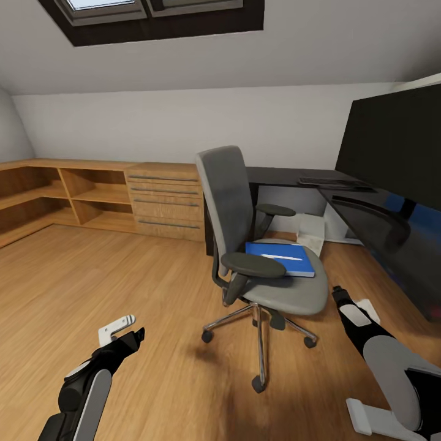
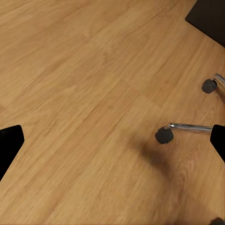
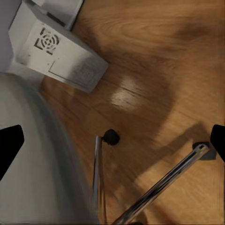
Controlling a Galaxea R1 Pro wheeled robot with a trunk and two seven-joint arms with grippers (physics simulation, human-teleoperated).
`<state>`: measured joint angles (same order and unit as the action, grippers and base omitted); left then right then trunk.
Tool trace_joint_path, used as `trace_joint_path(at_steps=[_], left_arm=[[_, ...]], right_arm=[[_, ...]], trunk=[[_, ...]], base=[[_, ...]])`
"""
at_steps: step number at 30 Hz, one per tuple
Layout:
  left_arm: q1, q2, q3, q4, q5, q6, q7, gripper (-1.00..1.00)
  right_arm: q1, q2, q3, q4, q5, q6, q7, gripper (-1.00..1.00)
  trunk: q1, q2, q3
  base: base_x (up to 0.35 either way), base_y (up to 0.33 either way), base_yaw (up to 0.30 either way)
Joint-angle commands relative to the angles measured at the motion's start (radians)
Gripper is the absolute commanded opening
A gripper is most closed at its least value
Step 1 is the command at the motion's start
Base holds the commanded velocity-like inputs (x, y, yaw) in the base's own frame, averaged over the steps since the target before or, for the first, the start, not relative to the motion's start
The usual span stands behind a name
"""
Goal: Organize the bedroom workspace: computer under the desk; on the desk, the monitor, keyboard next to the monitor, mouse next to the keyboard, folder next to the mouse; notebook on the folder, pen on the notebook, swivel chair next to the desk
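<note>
The grey swivel chair [image 1: 245, 245] stands on the floor left of the black desk [image 1: 367, 214]. A blue folder [image 1: 288, 260] lies on its seat, and a thin white stick on it looks like the pen [image 1: 278, 256]. On the desk are the monitor [image 1: 392, 147] and keyboard [image 1: 334, 182]. The white computer [image 1: 311, 234] [image 3: 56, 51] sits below the desk. Notebook and mouse are out of view. My left gripper [image 1: 130, 327] [image 2: 112, 145] hangs open over bare floor near a chair caster [image 2: 164, 135]. My right gripper [image 1: 352, 300] [image 3: 112, 145] is open beside the seat's edge.
Light wood shelves [image 1: 55, 196] and a drawer chest [image 1: 165, 199] line the back wall under a sloped ceiling. The chair's chrome legs and casters [image 3: 111, 136] spread low over the wood floor between both arms. Open floor [image 1: 92, 275] lies to the left.
</note>
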<state>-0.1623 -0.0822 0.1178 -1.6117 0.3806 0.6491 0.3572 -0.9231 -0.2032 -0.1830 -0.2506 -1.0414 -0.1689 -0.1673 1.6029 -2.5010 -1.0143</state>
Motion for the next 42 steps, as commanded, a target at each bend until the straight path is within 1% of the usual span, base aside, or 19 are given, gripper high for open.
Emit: trace_joint_path(at_steps=[1, 6, 8, 12, 19, 24, 28, 29, 32, 38, 42], left_arm=[[-0.001, -0.001, 0.001, -0.001, 0.011, 0.003, 0.008, 1.00], [-0.001, -0.001, 0.000, 0.000, 0.011, 0.003, 0.007, 1.00], [-0.001, -0.001, 0.000, 0.001, 0.010, 0.003, 0.006, 1.00], [-0.001, -0.001, 0.000, 0.001, 0.010, 0.003, 0.006, 1.00], [0.000, -0.001, -0.004, 0.001, 0.010, 0.004, 0.006, 1.00], [-0.001, -0.001, -0.015, 0.001, 0.009, 0.002, 0.006, 1.00], [-0.001, 0.000, -0.028, 0.003, 0.009, 0.002, 0.006, 1.00], [-0.001, 0.000, -0.032, 0.003, 0.009, 0.002, 0.006, 1.00], [-0.001, 0.001, -0.035, 0.004, 0.008, 0.003, 0.006, 1.00], [-0.001, 0.001, -0.036, 0.004, 0.009, 0.004, 0.006, 1.00], [-0.001, 0.001, -0.036, 0.004, 0.008, 0.004, 0.006, 1.00]], right_arm=[[0.000, -0.003, 0.003, 0.000, -0.015, 0.008, -0.002, 1.00], [0.000, -0.018, 0.002, 0.004, -0.043, 0.048, 0.002, 1.00], [0.000, -0.024, 0.002, 0.005, -0.061, 0.060, 0.002, 1.00], [0.000, -0.027, 0.002, 0.005, -0.070, 0.067, 0.003, 1.00], [0.000, -0.033, 0.002, 0.005, -0.074, 0.071, 0.002, 1.00], [0.000, -0.044, 0.002, 0.005, -0.076, 0.072, 0.003, 1.00], [0.000, -0.051, 0.001, 0.004, -0.075, 0.072, 0.004, 1.00], [0.000, -0.059, 0.001, 0.005, -0.076, 0.072, 0.004, 1.00], [0.000, -0.065, 0.001, 0.005, -0.077, 0.072, 0.004, 1.00], [0.000, -0.064, 0.000, 0.004, -0.077, 0.071, 0.003, 1.00], [0.000, -0.062, 0.000, 0.002, -0.078, 0.072, 0.001, 1.00]], trunk=[[0.000, 0.000, -0.001], [0.000, 0.000, -0.001], [0.000, 0.000, -0.001], [0.000, 0.000, -0.001], [0.000, 0.000, -0.001], [0.000, 0.000, -0.001], [0.000, 0.000, -0.001], [0.000, 0.000, -0.001], [0.000, 0.000, -0.001], [0.000, 0.000, -0.001], [0.000, 0.000, -0.001]], base=[[0.007, 0.000, 0.000], [0.005, 0.000, 0.000], [0.119, 0.000, 0.000], [0.242, 0.000, 0.000], [0.135, 0.000, 0.000], [0.108, 0.000, 0.000], [0.267, 0.000, 0.000], [0.304, 0.000, 0.000], [0.308, 0.000, 0.000], [0.264, 0.000, 0.000], [0.105, 0.000, 0.000]])
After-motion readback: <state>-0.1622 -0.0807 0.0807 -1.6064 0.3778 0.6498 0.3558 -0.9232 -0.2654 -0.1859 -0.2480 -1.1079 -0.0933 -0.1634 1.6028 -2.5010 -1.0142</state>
